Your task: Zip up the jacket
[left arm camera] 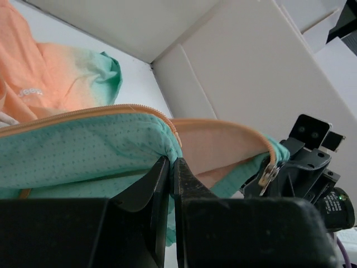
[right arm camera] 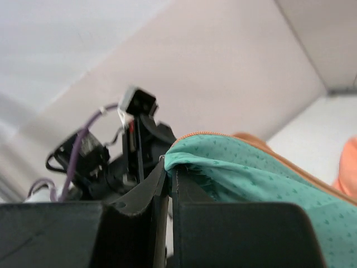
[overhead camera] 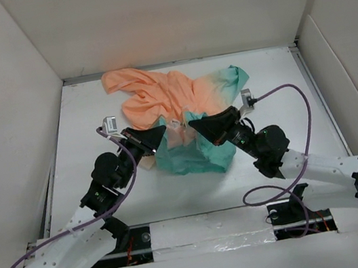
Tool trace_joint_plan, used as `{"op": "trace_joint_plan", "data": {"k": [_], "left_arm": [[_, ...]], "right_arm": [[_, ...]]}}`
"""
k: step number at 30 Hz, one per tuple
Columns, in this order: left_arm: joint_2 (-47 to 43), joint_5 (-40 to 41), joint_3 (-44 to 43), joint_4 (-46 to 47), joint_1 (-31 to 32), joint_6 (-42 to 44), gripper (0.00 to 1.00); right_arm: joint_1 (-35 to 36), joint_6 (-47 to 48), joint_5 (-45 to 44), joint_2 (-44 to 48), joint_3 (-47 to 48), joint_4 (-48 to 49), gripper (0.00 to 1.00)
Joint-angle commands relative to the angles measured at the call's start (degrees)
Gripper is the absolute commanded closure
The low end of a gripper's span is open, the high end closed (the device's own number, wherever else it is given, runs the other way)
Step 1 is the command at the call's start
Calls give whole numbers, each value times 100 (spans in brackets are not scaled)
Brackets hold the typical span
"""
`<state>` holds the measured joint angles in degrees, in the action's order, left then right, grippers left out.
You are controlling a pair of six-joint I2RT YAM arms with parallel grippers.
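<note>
The jacket lies crumpled mid-table, peach-orange at the back and teal at the near hem. My left gripper is shut on the teal hem corner of one front panel, beside its orange zipper edge. My right gripper is shut on the teal hem corner of the other panel. Both corners are lifted off the table, a small gap apart. In the left wrist view the silver zipper pull hangs at the right gripper's tips.
White walls enclose the table on three sides. A purple cable loops from the right arm over the table's near right. The jacket's orange part reaches toward the back wall.
</note>
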<state>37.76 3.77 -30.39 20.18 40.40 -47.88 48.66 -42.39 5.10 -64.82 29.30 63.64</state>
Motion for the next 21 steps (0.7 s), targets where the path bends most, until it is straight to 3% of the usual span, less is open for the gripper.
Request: {"op": "trace_joint_plan", "data": {"k": [1, 5, 9, 21], "left_arm": [[12, -8, -248, 275, -15, -195, 100], [4, -262, -2, 941, -15, -319, 100], [-76, -605, 139, 1337, -15, -301, 100], [12, -983, 438, 1725, -15, -99, 100]], "right_arm": [[64, 486, -862, -83, 111, 350, 100], [64, 249, -871, -470, 164, 869, 100], [64, 47, -748, -690, 322, 773, 100], [-181, -928, -1, -1190, 111, 1826, 100]]}}
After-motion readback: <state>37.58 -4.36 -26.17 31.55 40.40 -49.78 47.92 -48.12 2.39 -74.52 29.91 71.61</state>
